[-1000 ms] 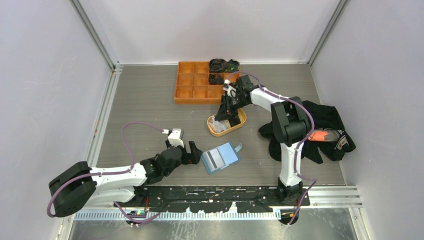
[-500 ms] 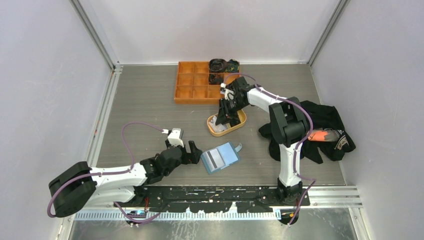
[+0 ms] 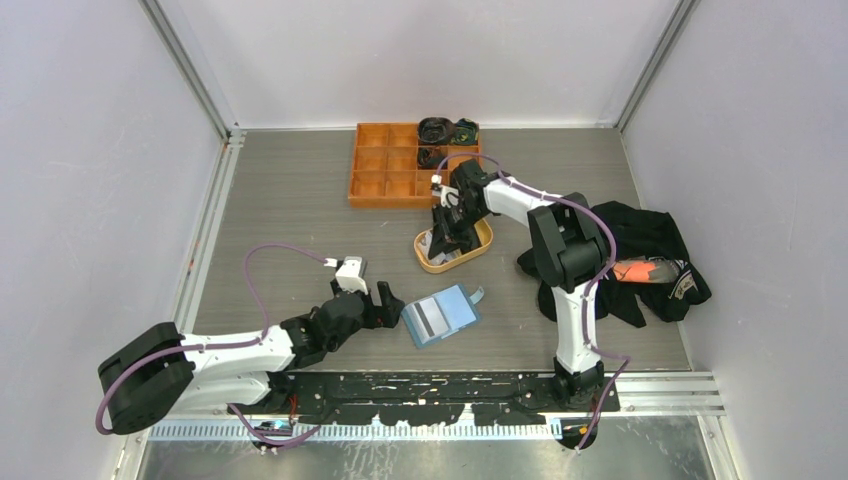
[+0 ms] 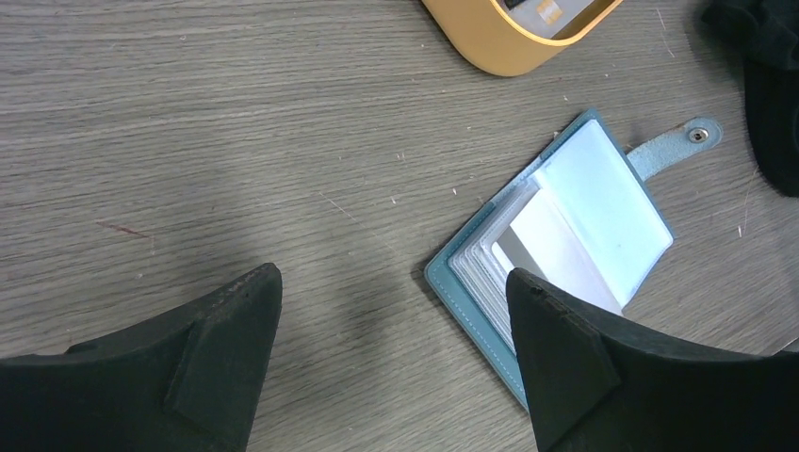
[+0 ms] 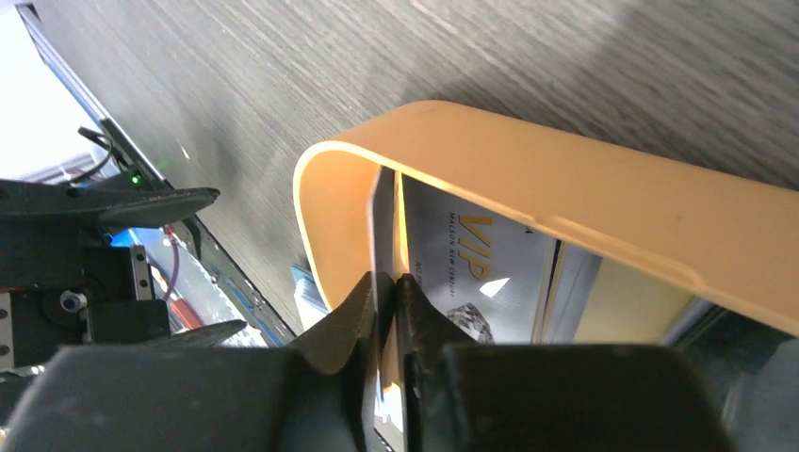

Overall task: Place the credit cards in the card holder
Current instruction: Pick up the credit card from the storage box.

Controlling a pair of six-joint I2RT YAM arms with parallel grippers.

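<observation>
Step in hand: fetching one card out of the dish, by my reading; none is on its way to the holder yet.
Right gripper (image 5: 386, 282): down inside the shallow oval tan plastic dish (image 5: 565, 179), fingers pinching a thin grey credit card (image 5: 382, 217) that stands on edge by the dish wall.
Other cards: a pale VIP-printed card (image 5: 481, 264) lies flat in the dish beside it.
Card holder: the small blue folding wallet (image 4: 565, 254) lies open on the grey wood-grain table (image 4: 236, 122), clear sleeves up, apart from the dish.
Left gripper (image 4: 391, 320): spread wide, empty, just beside the wallet's edge.
Next move: lift the card clear of the rim, carry it over, and line its edge up with a sleeve mouth; the left gripper likely needs to steady the wallet.
</observation>
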